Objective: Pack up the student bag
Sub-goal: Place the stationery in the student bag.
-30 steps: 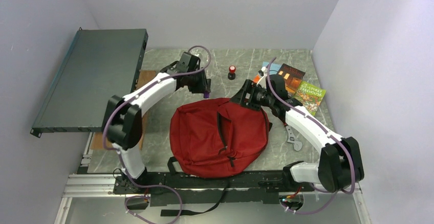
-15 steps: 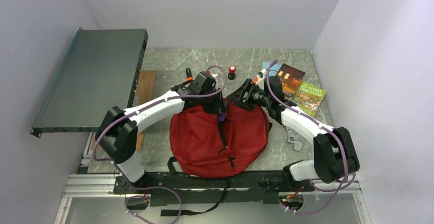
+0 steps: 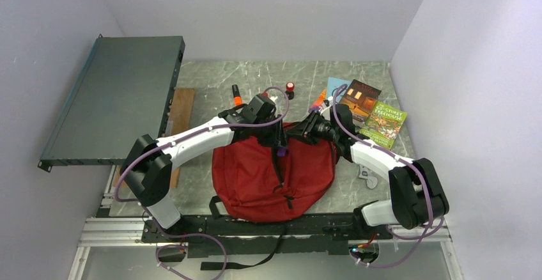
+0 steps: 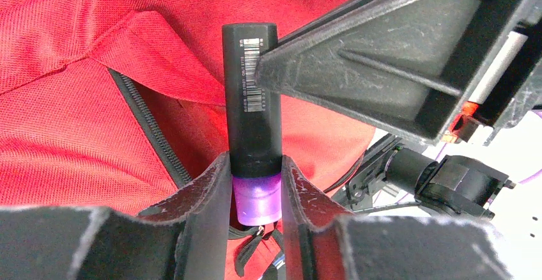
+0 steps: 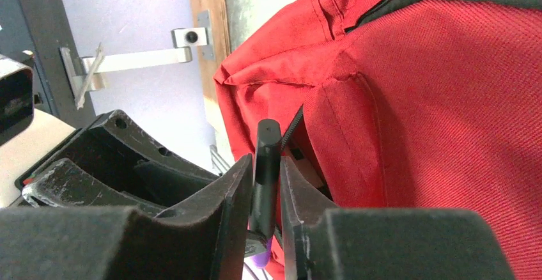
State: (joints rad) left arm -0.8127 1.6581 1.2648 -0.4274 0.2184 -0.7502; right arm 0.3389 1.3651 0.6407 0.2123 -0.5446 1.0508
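The student bag, a red backpack with black zippers, lies flat in the middle of the table. Over its upper edge my left gripper is shut on a black marker with a purple cap, its fingers pinching the cap end. My right gripper meets it from the right. In the right wrist view both of its fingers press the marker's black barrel, so it is shut on it too. Red fabric of the bag and an open zipper slit lie right behind the marker.
Several books lie at the back right. A small red-topped item and an orange-capped pen stand behind the bag. A wooden board and a dark flat panel are at the left, a grey tool right of the bag.
My left arm swung right from the back of the table, carrying the marker over the bag's top edge. The right gripper closed on the barrel.
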